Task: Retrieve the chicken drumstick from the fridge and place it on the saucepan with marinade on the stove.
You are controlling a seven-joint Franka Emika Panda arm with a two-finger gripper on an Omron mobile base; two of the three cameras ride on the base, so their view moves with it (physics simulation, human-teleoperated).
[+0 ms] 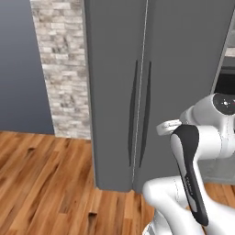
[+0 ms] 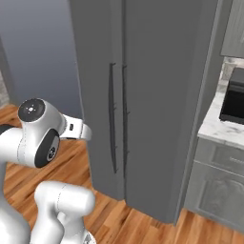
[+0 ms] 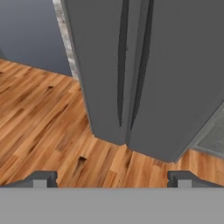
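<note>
Step in hand: approach to the fridge (image 1: 183, 69), nothing opened yet. Both doors shut, the two long curved handles (image 1: 140, 114) side by side at the centre seam. Chicken drumstick presumably inside behind the doors, can't see it; saucepan and stove aren't in frame either. Gripper (image 3: 111, 178) empty, fingers (image 3: 43, 178) spread wide, aimed at the lower part of the fridge and the wood floor (image 1: 41, 179) in front, well apart from the handles. Arm folded up close to the base, wrist near the left door in the right base view. Stone-tile wall (image 1: 62, 69) to the left of the fridge, a surface (image 2: 221, 126) with a black appliance (image 2: 234, 97) to the right. Next move, my read: raise and extend the hand to one handle, straddle the bar with the fingers, pinch, then pull along the door's arc. Risk: handles sit close together, easy to catch both.
</note>
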